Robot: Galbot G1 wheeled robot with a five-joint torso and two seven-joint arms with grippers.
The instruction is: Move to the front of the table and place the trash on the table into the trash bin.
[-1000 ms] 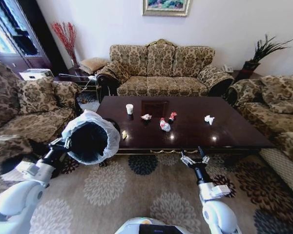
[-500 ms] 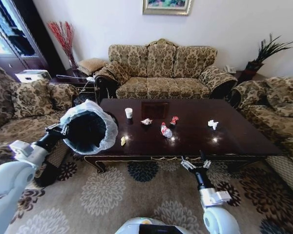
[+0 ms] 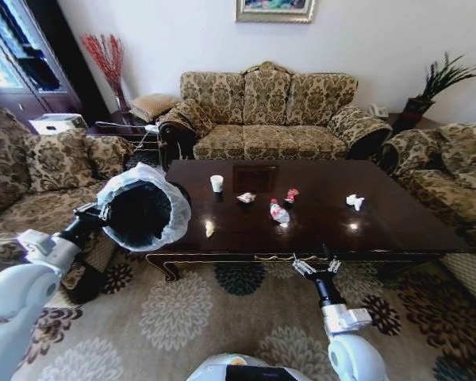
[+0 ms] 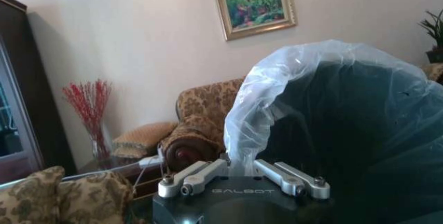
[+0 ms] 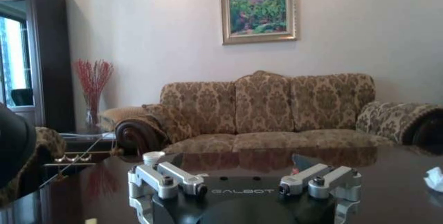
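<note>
The robot stands at the front of the table [image 3: 381, 230], squared up to its gold-trimmed long edge, which puts every scrap of litter within a forward reach. Its left gripper [image 3: 94, 214] pinches the rim of the trash bin [image 3: 143, 210] and holds it off the floor beside the table's left front corner, tipped so the dark mouth with its white liner faces up and back toward the robot; I judge that tilt is meant to let pieces be dropped in without the arm carrying them far. In the left wrist view the fingers [image 4: 190, 177] close in on the liner at the rim. The right gripper [image 3: 316, 266] hovers low just before the front edge, its fingers spread and empty, level with the tabletop as if ready to go in. The trash lies scattered on the glossy wood: a white paper cup [image 3: 216, 183] toward the back left, a crumpled tissue [image 3: 245, 198] beside it, a plastic bottle [image 3: 278, 212] with a red label near the middle, a red-white wrapper [image 3: 292, 194] behind that, another tissue [image 3: 354, 202] off to the right, and a yellow scrap [image 3: 209, 228] nearest the bin. Nothing has gone into the bin that I can see.
</note>
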